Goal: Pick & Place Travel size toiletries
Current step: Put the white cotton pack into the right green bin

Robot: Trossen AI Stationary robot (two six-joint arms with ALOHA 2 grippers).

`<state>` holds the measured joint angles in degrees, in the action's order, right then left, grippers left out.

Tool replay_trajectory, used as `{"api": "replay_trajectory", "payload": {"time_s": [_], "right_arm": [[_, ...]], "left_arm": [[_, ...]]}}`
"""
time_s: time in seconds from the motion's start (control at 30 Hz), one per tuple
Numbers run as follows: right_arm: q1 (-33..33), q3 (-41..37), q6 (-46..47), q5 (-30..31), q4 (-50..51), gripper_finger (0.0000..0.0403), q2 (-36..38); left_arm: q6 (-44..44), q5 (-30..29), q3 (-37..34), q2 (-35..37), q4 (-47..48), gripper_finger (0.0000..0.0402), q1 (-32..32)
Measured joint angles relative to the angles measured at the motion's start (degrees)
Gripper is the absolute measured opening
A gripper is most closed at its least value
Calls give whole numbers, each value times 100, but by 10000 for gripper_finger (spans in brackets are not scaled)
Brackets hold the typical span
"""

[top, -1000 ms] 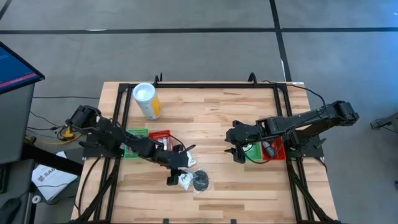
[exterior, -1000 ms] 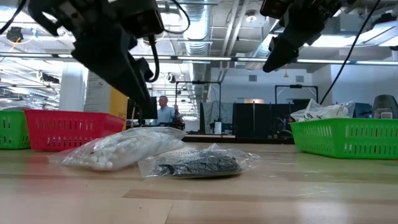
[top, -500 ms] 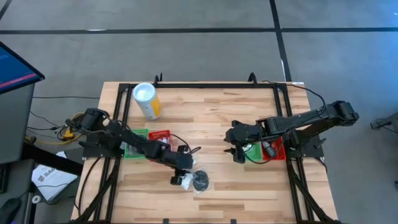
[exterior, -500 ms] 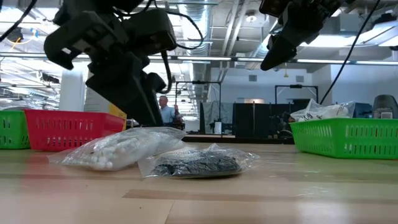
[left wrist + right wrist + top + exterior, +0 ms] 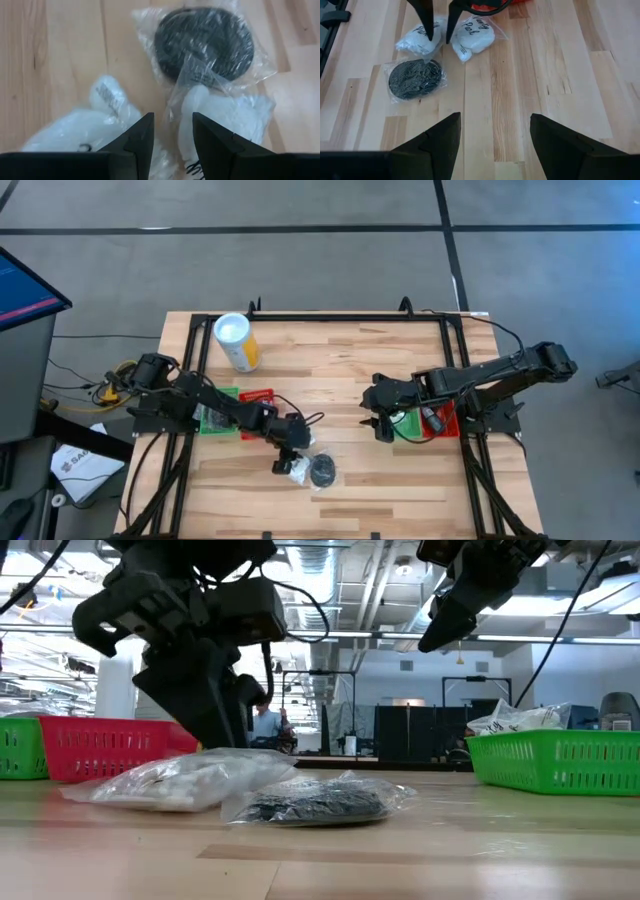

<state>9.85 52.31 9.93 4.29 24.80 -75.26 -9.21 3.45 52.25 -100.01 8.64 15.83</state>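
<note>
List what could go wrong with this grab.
1. The left gripper straddles thin plastic of the white bag; it may pinch only film and slip.
2. The black bag touches the white one, so a lift could drag it along.
3. The right gripper hangs open above the table, well clear, so it seems unlikely to interfere.

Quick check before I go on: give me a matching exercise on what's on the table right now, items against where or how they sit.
Things:
1. white packet
2. black packet
3. yellow cylinder
4. right gripper

Places or states:
A. standing near the table's far edge
B. open, in the air above the table
C. flat on the wood, holding a dark round disc
D. under the left gripper, its fingers straddling it

Pairs: 1-D, 2-C, 3-A, 4-B
</note>
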Motion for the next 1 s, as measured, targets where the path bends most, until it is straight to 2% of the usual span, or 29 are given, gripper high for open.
{"api": "replay_trajectory", "payload": {"time_s": [0.3, 0.43, 0.63, 1.0], "right_arm": [[0, 0, 0, 0, 0, 227, 0], [0, 0, 0, 0, 0, 227, 0], [0, 0, 0, 0, -2, 227, 0], [0, 0, 1, 0, -2, 227, 0]], "left_arm": [[-1, 120, 0, 0, 122, 117, -17], [0, 141, 0, 2, 342, 86, -17], [22, 139, 0, 4, 344, 9, -17], [2, 88, 36, 9, 408, 0, -17]]}}
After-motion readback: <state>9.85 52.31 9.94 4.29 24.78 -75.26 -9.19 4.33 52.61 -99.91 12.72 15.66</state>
